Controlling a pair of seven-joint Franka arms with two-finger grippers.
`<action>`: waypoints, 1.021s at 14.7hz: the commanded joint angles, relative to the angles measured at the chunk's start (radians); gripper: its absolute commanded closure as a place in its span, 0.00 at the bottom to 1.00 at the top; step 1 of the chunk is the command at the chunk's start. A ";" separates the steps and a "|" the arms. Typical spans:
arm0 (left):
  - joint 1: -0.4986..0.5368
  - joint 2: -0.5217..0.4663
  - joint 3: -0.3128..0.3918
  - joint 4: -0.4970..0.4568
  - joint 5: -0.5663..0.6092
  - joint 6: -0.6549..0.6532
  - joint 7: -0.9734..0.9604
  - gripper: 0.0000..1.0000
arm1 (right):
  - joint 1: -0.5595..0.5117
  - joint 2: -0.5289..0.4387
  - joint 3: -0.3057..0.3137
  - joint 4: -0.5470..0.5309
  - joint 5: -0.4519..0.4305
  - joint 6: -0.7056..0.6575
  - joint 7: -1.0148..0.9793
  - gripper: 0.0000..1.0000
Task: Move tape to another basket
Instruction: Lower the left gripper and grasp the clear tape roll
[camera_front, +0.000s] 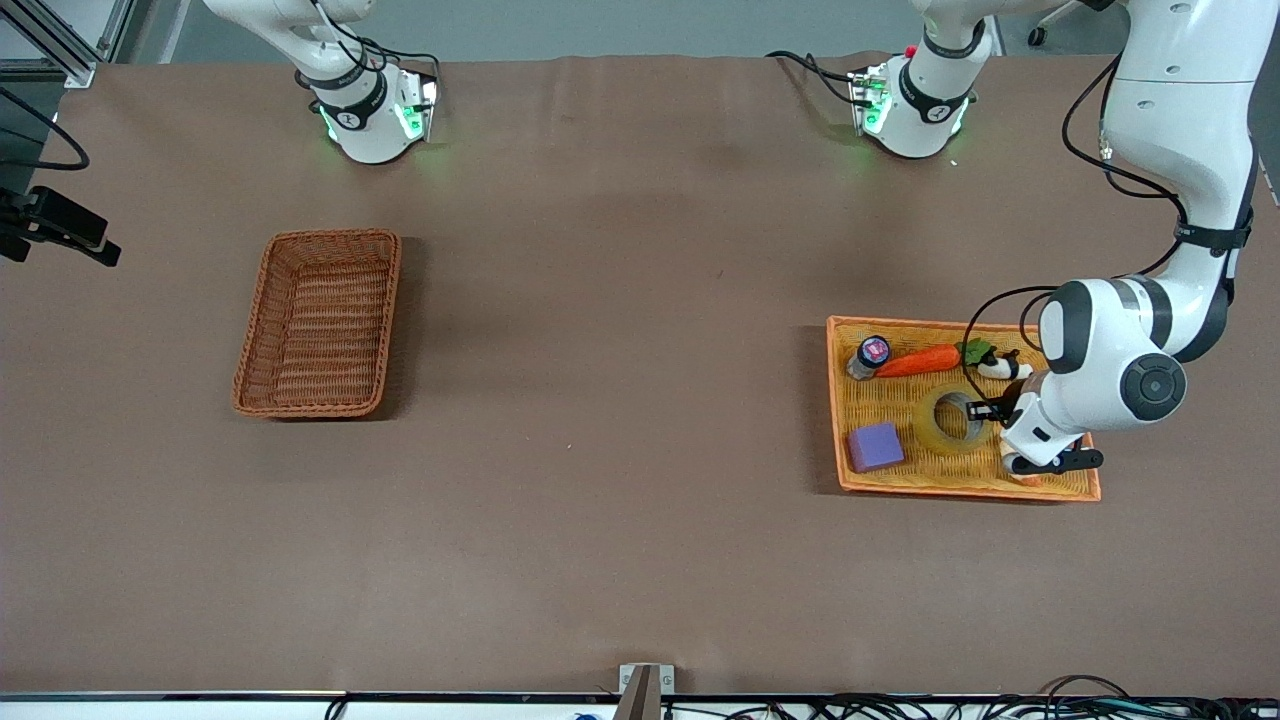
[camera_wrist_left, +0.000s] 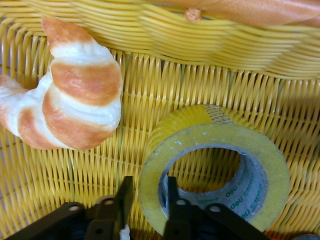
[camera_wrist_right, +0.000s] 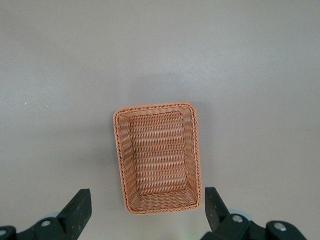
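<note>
So the left gripper (camera_wrist_left: 146, 200) is down inside the shallow yellow woven tray (camera_front: 1070, 490) at the left arm's end of the bench (camera_front: 620, 400), and its jaws are straddling the wall of the tape (camera_wrist_left: 215, 170): one finger sits inside the grey core, the other just outside the yellowish rim. They are still closing on that wall, pads not yet pressed on it from both sides. The tape lies flat on the tray floor, ring facing up.

Right beside the jaws, on the outer-finger side, there's a croissant (camera_wrist_left: 70, 95), near the tape but not touching it. The same tray also holds a purple block (camera_front: 876, 446), a toy carrot (camera_front: 920, 361), a small bottle (camera_front: 868, 356) and a little black and white thing I can't make out.

The right gripper (camera_wrist_right: 148, 210) waits up in the air over the reddish-brown basket (camera_wrist_right: 159, 155), jaws spread wide, holding nothing. That basket sits at the right arm's end of the bench, well apart from the tray.
</note>
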 joint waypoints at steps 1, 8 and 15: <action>0.000 0.008 -0.001 0.017 -0.017 0.001 -0.004 0.94 | -0.017 -0.008 0.009 -0.009 0.008 0.005 -0.014 0.00; -0.009 -0.057 -0.018 0.173 -0.017 -0.254 0.015 1.00 | -0.017 -0.008 0.009 -0.009 0.008 0.005 -0.014 0.00; -0.044 -0.057 -0.300 0.347 -0.008 -0.371 -0.256 1.00 | -0.017 -0.008 0.009 -0.009 0.008 0.005 -0.014 0.00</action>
